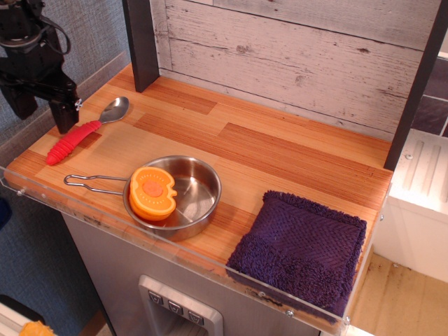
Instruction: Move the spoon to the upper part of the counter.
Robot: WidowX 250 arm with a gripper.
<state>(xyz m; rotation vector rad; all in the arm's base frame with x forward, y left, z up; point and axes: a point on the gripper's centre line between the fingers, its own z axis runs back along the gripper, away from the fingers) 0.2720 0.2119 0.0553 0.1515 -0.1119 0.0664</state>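
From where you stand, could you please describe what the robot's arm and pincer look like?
The pincer is matte black and blocky, with two thick, squared-off fingers. A small silver screw shows on one finger. A thin black cable loops beside the dark body above. No labels or colours are visible.

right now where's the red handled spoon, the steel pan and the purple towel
red ribbed-handled silver spoon (82, 131): observation image, on the red handle.
round steel pan with a wire handle (197, 197): observation image, on the bare pan floor.
dark purple folded terry towel (301, 248): observation image, on the towel's middle.
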